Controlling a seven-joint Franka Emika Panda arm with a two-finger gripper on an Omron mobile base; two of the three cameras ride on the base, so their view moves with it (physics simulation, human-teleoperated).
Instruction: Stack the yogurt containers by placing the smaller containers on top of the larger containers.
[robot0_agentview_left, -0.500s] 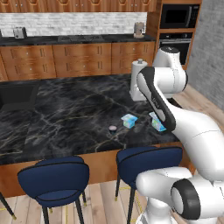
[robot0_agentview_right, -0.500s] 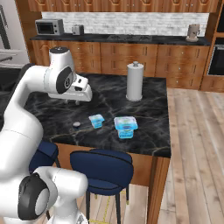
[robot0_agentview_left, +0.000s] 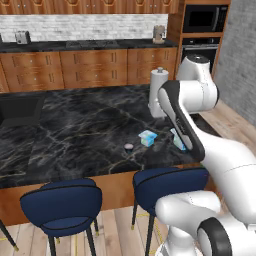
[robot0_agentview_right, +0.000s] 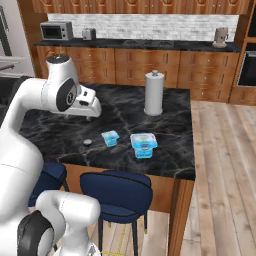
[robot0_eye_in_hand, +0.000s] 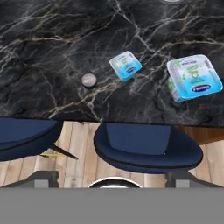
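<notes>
Three yogurt containers rest near the front edge of the black marble counter (robot0_agentview_right: 60, 125). The small light-blue pack (robot0_agentview_right: 110, 137) (robot0_agentview_left: 147, 137) (robot0_eye_in_hand: 125, 65) lies in the middle. The tiny dark cup with a pale top (robot0_agentview_right: 87, 142) (robot0_agentview_left: 128, 146) (robot0_eye_in_hand: 89, 79) stands to its left. To its right lies the larger teal-and-white pack (robot0_agentview_right: 143, 144) (robot0_eye_in_hand: 192, 78), which my arm partly hides in the left base view (robot0_agentview_left: 178, 140). My gripper (robot0_agentview_right: 90, 118) (robot0_eye_in_hand: 112, 179) hovers high above the counter, open and holding nothing, its fingertips (robot0_eye_in_hand: 43, 178) wide apart.
A tall white paper-towel roll (robot0_agentview_right: 154, 93) (robot0_agentview_left: 159, 92) stands behind the packs. Two blue stools (robot0_eye_in_hand: 146, 146) (robot0_eye_in_hand: 22, 135) sit below the counter's front edge. A dark sink (robot0_agentview_left: 17, 110) lies at the far left of the counter.
</notes>
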